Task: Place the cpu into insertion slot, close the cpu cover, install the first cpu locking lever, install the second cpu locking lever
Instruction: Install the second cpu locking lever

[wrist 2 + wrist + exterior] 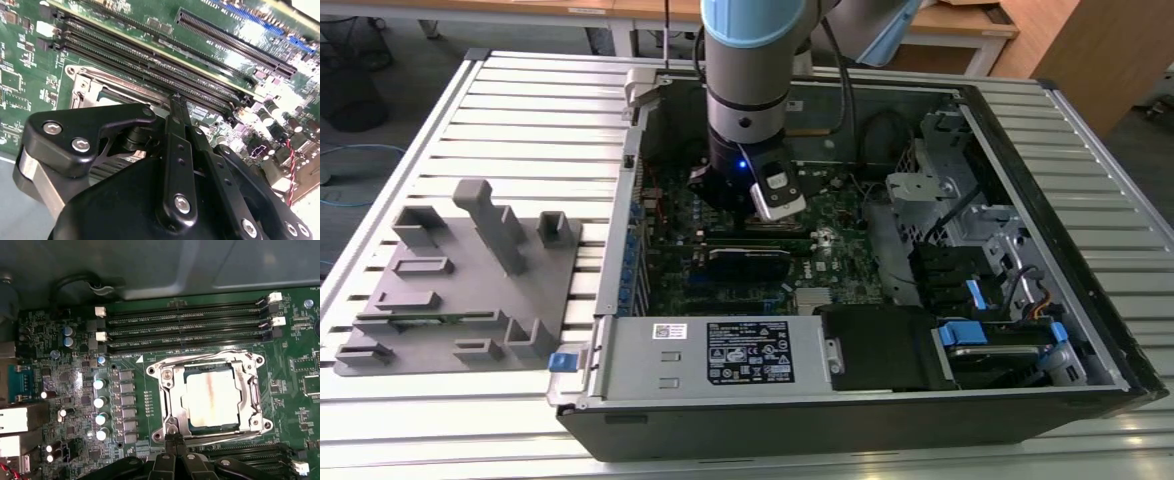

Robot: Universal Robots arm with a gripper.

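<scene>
Sitting in its socket: chip, cover closed.
Gripper fingertips pinched together, empty, touching socket's near edge.

The cpu lies in the insertion slot, cpu cover over it

Nothing can be read for certain; a black label with white print lies on the power supply, lower centre of the exterior view, its lines too small to make out; a small white label sits just beside it, to the exterior view's left; in the first wrist view, tiny white lettering runs along the memory slots, illegible; in the second wrist view, white print on the green board beside the blue slot is blurred.
</scene>
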